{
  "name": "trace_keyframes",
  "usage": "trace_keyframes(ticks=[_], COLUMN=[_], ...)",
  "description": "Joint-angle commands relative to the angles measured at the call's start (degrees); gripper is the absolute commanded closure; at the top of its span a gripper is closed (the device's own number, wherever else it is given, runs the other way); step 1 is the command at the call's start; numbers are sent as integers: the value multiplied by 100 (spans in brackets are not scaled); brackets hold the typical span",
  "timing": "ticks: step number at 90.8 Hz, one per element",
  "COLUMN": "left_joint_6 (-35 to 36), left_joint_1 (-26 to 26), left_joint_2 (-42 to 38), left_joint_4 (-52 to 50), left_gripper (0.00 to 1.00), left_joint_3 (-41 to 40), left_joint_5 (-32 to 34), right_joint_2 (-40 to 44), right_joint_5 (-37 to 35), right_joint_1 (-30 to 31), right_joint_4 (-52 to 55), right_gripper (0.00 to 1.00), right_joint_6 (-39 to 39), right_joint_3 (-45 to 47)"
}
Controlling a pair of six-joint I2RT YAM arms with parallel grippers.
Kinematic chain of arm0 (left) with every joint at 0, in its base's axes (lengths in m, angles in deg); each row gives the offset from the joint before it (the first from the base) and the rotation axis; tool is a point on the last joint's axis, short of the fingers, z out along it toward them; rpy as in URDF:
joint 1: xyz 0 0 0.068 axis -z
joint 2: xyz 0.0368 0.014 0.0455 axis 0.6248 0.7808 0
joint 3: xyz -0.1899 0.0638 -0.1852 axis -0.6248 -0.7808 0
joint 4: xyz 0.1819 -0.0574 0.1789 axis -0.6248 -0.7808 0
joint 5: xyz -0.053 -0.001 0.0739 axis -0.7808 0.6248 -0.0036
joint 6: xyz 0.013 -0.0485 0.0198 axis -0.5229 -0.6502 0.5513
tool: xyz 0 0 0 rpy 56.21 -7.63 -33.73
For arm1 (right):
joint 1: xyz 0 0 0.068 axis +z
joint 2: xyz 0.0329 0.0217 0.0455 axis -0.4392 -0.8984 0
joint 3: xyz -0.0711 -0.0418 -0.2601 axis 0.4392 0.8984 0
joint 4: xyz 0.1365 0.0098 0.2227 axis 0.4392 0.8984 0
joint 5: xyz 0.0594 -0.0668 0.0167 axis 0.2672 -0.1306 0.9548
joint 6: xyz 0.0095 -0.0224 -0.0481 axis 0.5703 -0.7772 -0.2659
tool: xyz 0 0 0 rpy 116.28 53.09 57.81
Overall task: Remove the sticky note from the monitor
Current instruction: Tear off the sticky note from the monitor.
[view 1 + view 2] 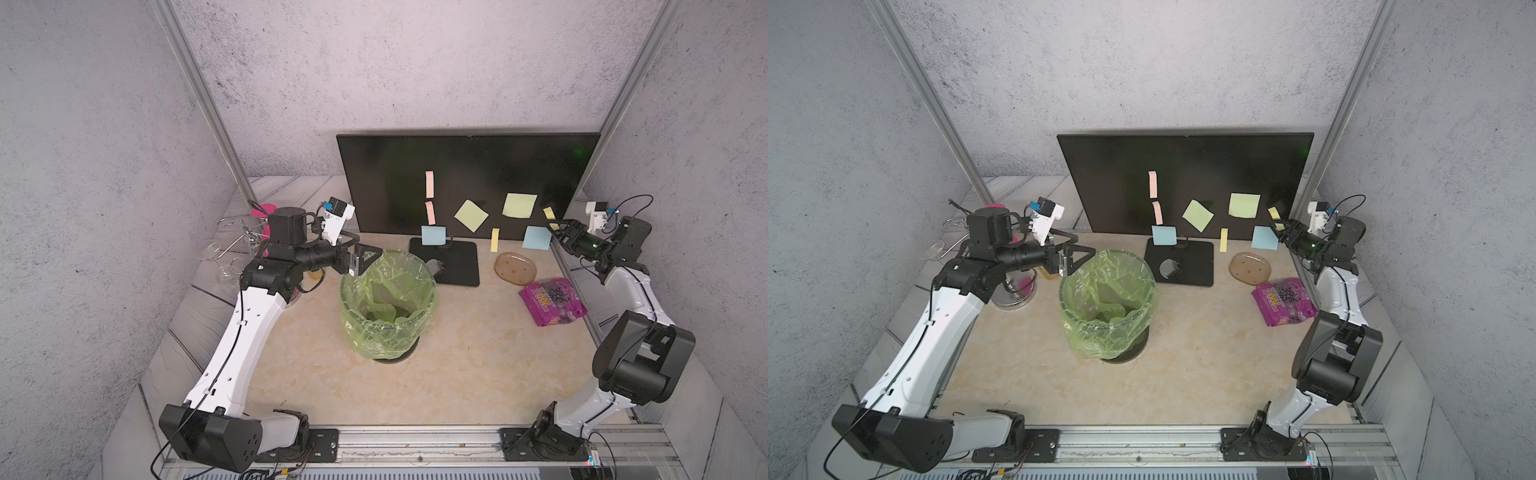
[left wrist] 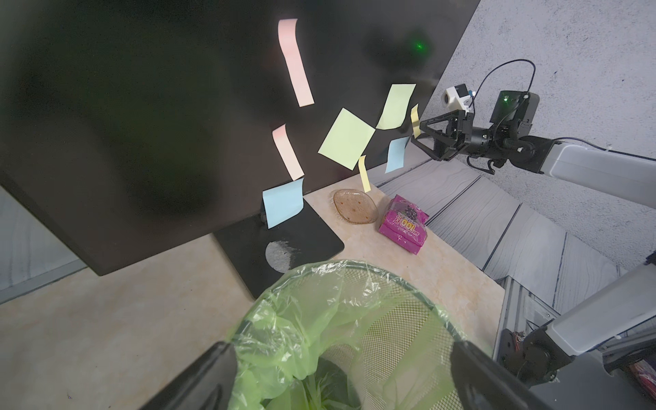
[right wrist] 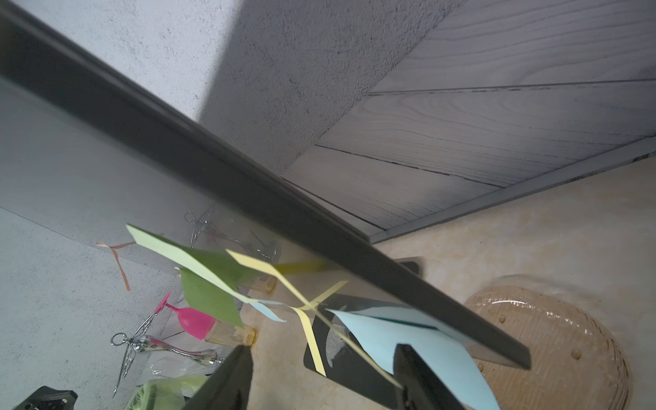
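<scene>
In both top views the monitor [image 1: 465, 174] stands at 12 o'clock on the table [image 1: 478, 374]. Its notes cluster low on the screen, toward 3 o'clock. Your right pincer [image 1: 552, 232] reaches in from 3 o'clock to the screen's edge, at the small yellow sticky note [image 1: 549, 212]. A blue note [image 1: 537, 238] hangs just beside it at its 7 o'clock. That sideways approach looks chosen to catch a loose flap rather than push on the glass. The lined bin [image 1: 374, 340] waits mid-table, probably for the peeled notes. Your left pincer [image 1: 365, 255] hovers at the bin's 10 o'clock rim, out of the way.

From the left wrist, the left pincer's jaws are spread wide and empty over the bin's mouth. The right pincer [image 2: 416, 133] sits at the yellow note on the screen's far edge.

From the right wrist, its jaws stand partly apart. The yellow note's [image 3: 255, 264] thin edge runs between them and isn't yet pinched. The blue note lies close against one finger [image 3: 419, 372], and you can't tell whether they touch, so take care not to grab both.
</scene>
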Motion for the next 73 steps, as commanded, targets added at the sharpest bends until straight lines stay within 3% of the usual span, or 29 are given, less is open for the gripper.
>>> trace_keyframes(ticks=[1, 60, 73], left_joint_6=[121, 219, 234], left_joint_1=[33, 34, 32], left_joint_2=[-170, -199, -188], left_joint_4=[-125, -213, -228], left_gripper=[0, 0, 0], left_joint_3=[59, 81, 104], left_joint_5=[14, 91, 103], right_joint_2=[-82, -161, -186], right_joint_5=[72, 220, 190], right_joint_1=[-58, -52, -47], right_joint_4=[-518, -205, -179], right_gripper=[35, 56, 68], right_joint_6=[321, 15, -48], right_joint_3=[-177, -274, -232])
